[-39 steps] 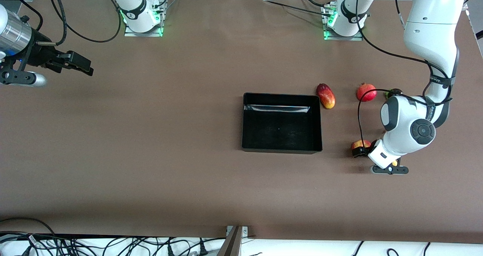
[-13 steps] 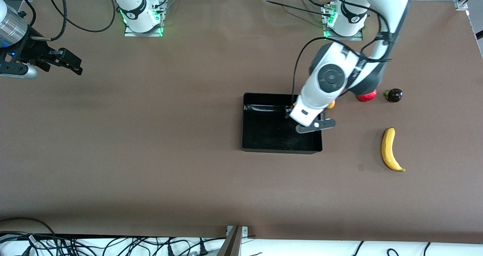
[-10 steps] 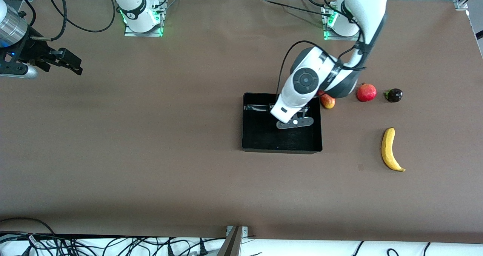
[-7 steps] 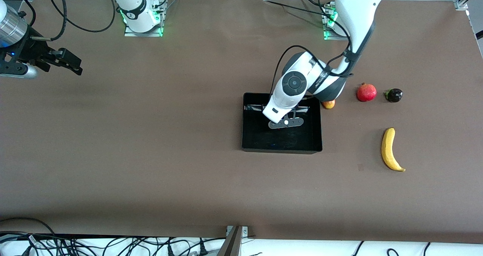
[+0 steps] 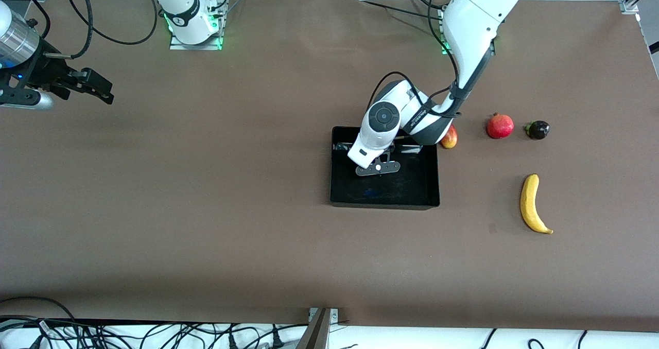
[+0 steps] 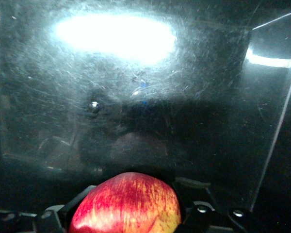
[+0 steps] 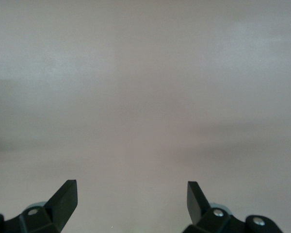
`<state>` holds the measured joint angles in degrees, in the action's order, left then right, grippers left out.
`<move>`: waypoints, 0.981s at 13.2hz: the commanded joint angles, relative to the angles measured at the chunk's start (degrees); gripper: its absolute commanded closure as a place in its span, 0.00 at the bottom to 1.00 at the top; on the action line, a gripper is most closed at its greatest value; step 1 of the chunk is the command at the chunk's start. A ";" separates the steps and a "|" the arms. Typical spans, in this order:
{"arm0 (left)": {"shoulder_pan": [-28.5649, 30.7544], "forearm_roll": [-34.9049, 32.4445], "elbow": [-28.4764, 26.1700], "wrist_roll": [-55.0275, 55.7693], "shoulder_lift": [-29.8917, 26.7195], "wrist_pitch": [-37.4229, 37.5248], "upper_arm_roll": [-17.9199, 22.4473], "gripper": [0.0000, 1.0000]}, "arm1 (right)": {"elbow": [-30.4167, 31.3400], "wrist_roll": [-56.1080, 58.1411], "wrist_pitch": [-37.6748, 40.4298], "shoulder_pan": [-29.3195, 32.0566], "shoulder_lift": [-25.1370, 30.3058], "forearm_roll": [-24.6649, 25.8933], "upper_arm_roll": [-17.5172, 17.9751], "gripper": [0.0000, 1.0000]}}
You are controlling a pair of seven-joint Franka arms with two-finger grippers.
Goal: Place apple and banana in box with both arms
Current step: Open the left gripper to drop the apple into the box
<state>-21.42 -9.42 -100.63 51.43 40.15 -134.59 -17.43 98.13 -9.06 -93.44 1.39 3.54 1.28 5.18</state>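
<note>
Table (image 5: pixel 206 210): brown surface, both arm bases along its edge farthest from the front camera;
Left arm (image 5: pixel 473 24): white, reaching over the box; left gripper (image 6: pixel 131 213) over the box interior, fingers closed on the apple, hidden by the wrist in the front view;
Right arm (image 5: pixel 20 45): waiting at the right arm's end of the table; right gripper (image 5: pixel 98 87) above bare table, fingers spread wide with nothing between them, the two black tips (image 7: pixel 63 196) well apart in the right wrist view;
Box (image 5: pixel 340 197): black, shallow, open-topped, near the table's middle; glossy scratched floor showing a bright reflection in the left wrist view;
Banana (image 5: pixel 530 205): yellow, curved, lying on the table toward the left arm's end, well apart from the box and nearer the front camera than the other loose fruit;
Mango (image 5: pixel 450 138): red-yellow, just beside the box's corner, partly covered by the left arm;
Pomegranate (image 5: pixel 500 126): red, on the table between the mango and the dark fruit;
Apple (image 6: pixel 128 201): red streaked with yellow, held above the box floor;
Dark fruit (image 5: pixel 538 129): small, near-black, beside the pomegranate toward the left arm's end.
</note>
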 commanded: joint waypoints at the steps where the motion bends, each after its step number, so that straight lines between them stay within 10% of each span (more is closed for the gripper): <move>1: 0.06 -1.92 0.35 1.66 0.63 -0.59 -0.33 0.51 | -1.18 1.06 0.37 0.63 -0.56 -0.05 -0.60 0.00; 4: 0.15 -1.83 0.61 1.92 0.37 0.19 -0.41 0.00 | -1.18 1.06 0.36 0.63 -0.56 -0.05 -0.61 0.00; 13: 12.16 -2.45 3.15 -6.81 -12.81 19.24 -0.59 0.00 | -1.18 0.80 0.10 0.46 -0.47 -0.22 -0.43 0.00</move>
<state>-14.67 -10.89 -98.08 52.44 28.64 -119.35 -17.47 98.09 -9.01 -93.48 1.41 3.50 1.27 4.40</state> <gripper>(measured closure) 0.000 0.000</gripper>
